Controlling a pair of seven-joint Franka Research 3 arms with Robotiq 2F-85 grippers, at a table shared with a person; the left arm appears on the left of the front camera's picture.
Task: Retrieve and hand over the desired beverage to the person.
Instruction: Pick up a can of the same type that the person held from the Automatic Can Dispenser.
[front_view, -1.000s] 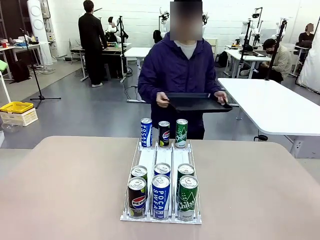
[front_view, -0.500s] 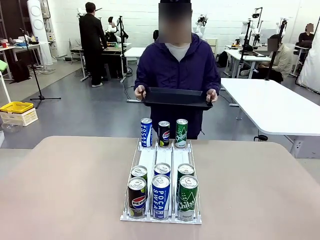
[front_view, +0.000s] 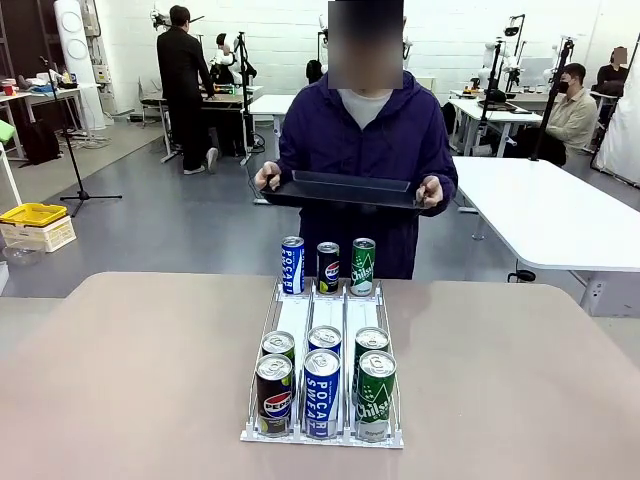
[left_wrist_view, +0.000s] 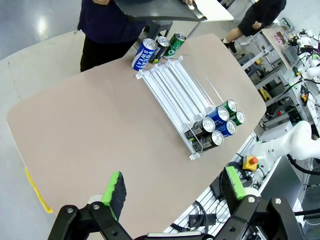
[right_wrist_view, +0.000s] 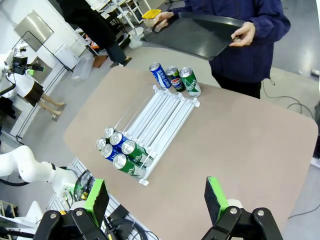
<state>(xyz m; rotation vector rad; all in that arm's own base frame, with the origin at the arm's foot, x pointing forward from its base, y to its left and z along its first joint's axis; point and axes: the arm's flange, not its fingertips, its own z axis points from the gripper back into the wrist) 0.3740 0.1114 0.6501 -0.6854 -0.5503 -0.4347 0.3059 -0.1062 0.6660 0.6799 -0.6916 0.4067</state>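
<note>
The person (front_view: 365, 140) in a dark purple jacket stands at the table's far edge, holding a black tray (front_view: 350, 188) level in both hands. A white slide rack (front_view: 325, 310) lies mid-table. At its far end stand a blue Pocari can (front_view: 292, 265), a Pepsi can (front_view: 328, 267) and a green can (front_view: 363, 266). Its near end holds two rows of the same three drinks (front_view: 322, 393). Nothing shows which beverage is desired. My left gripper (left_wrist_view: 174, 189) hangs open high above the table, nothing between its pads. My right gripper (right_wrist_view: 156, 197) is also open and empty, high up off the near side of the rack (right_wrist_view: 160, 117).
The beige table (front_view: 130, 380) has bare room on both sides of the rack. Behind the person is a white table (front_view: 540, 210) at the right, a yellow crate (front_view: 35, 215) on the floor at the left, and other people farther back.
The person has turned the tray from the right side to square in front of the body, lifted it slightly and faced the table. The cans have not moved.
</note>
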